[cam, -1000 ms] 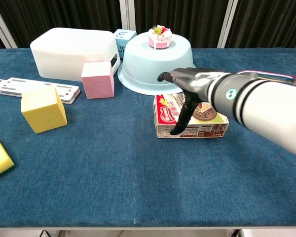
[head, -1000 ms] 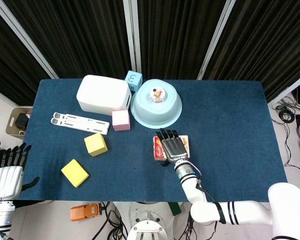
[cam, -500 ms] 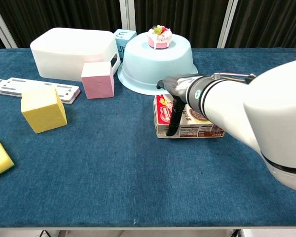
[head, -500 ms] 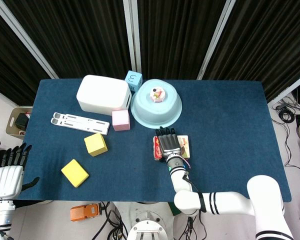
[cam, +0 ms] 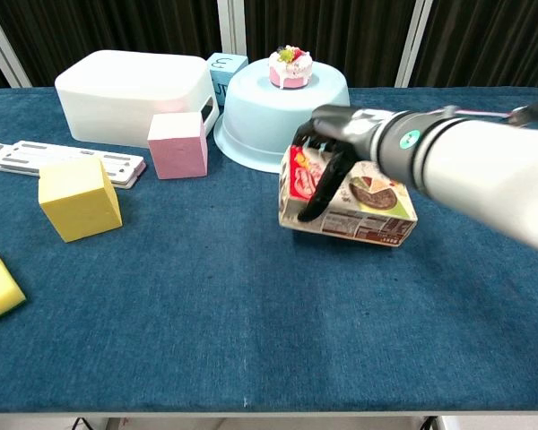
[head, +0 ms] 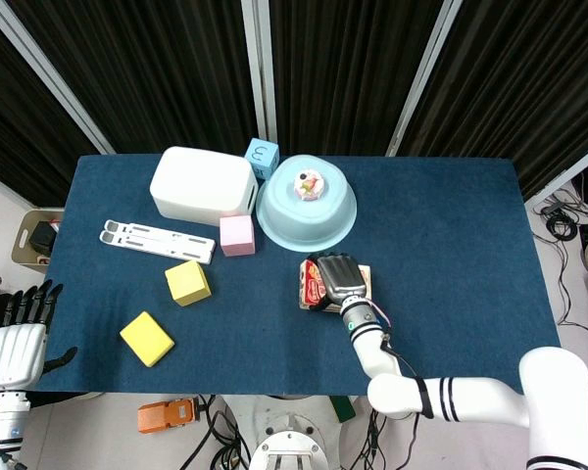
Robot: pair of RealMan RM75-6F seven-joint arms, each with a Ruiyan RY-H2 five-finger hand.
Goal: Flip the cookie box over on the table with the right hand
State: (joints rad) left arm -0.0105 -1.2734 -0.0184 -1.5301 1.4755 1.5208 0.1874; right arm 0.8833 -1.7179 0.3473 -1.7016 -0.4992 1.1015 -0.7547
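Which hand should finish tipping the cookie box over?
Right. The right hand already grips the cookie box, whose left end is lifted. The left hand hangs off the table's near-left corner, far from it.

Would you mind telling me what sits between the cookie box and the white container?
In the chest view, the pink cube stands between the cookie box and the white container.

The table (head: 451, 225) was covered in dark blue cloth. On it lay a white rectangular container (head: 204, 185), a small blue cube (head: 263, 155) behind it, an upturned light blue bowl (head: 308, 213), a pink cube (head: 237, 235), a white slotted stand (head: 157, 240) lying flat, two yellow blocks (head: 187, 282) (head: 146, 339), and the cookie box (cam: 348, 204), which was tilted, its left end raised off the cloth.
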